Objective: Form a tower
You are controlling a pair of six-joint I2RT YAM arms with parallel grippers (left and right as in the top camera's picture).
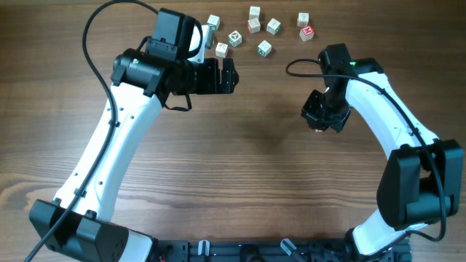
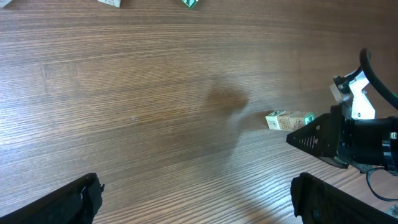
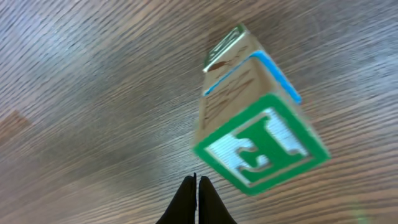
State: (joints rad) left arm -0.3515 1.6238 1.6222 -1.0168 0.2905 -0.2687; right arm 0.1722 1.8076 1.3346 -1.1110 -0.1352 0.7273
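The tower (image 3: 252, 118) stands on the wooden table as a stack of three pale cubes: a green "E" face on top, a blue-edged cube under it, and a green-edged one at the bottom. The left wrist view shows the tower (image 2: 289, 120) from the side, right next to the right arm. My right gripper (image 3: 197, 182) is shut and empty, its tips just beside the stack; in the overhead view the right gripper (image 1: 320, 122) hides the tower. My left gripper (image 1: 231, 75) hangs open over bare table, away from the stack, and the left wrist view shows the left gripper (image 2: 196, 190) holding nothing.
Several loose printed cubes (image 1: 264, 48) lie scattered along the far edge of the table, from one cube (image 1: 213, 22) by the left arm's wrist to a red-marked cube (image 1: 307, 31) above the right arm. Both arm bases sit at the near edge.
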